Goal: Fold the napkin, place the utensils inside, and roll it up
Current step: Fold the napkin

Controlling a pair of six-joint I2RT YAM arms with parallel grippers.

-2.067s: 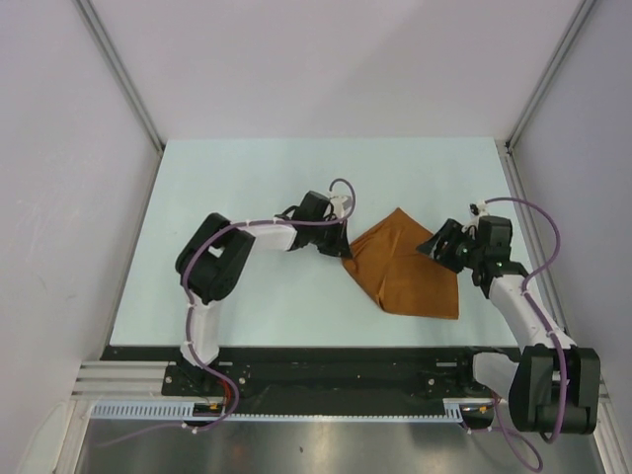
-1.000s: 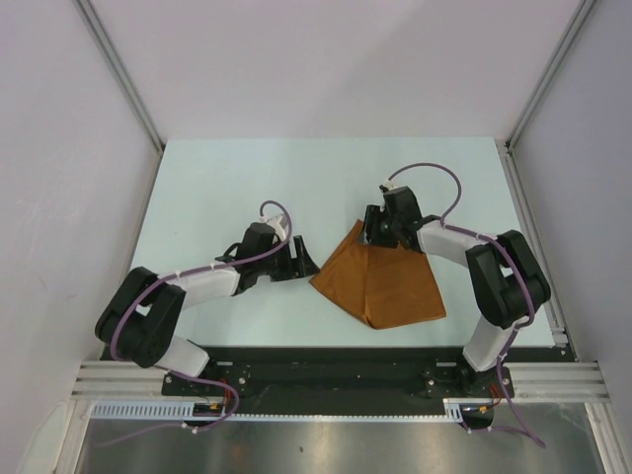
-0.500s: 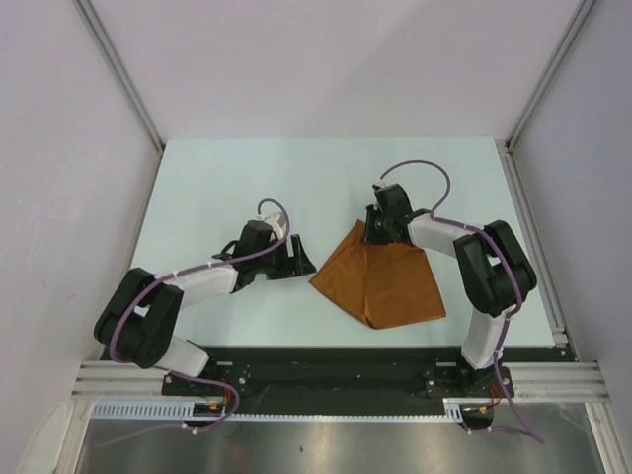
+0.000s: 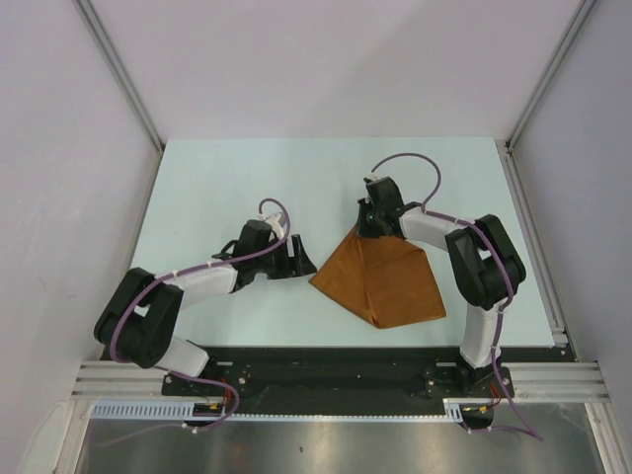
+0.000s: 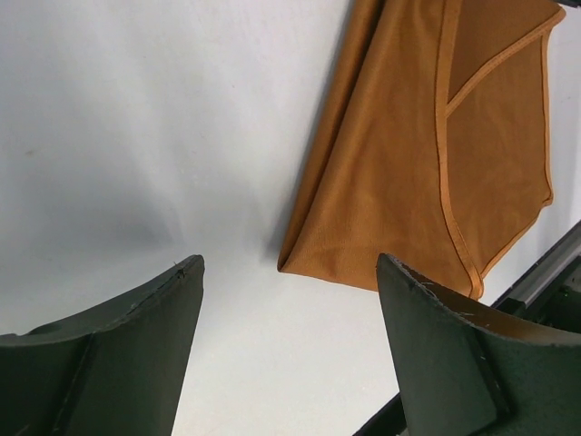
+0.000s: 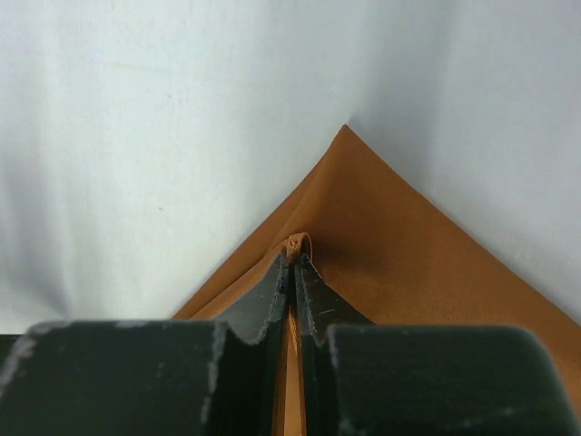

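Note:
The rust-brown napkin (image 4: pixel 385 281) lies folded on the pale table (image 4: pixel 217 178), right of centre. My right gripper (image 4: pixel 371 229) is shut on the napkin's far corner (image 6: pixel 295 243), pinching a small fold of cloth between its fingers (image 6: pixel 272 291). My left gripper (image 4: pixel 299 259) rests open just left of the napkin's left point. In the left wrist view the napkin (image 5: pixel 427 154) lies beyond the wide-apart fingers (image 5: pixel 436 354), with bare table between them. The utensils are out of view.
Grey walls (image 4: pixel 59 197) enclose the table on three sides. A black rail (image 4: pixel 326 365) runs along the near edge, by the arm bases.
My right gripper moved down to the napkin's far corner and closed on it. The left arm moved left and slightly up, and its gripper opened.

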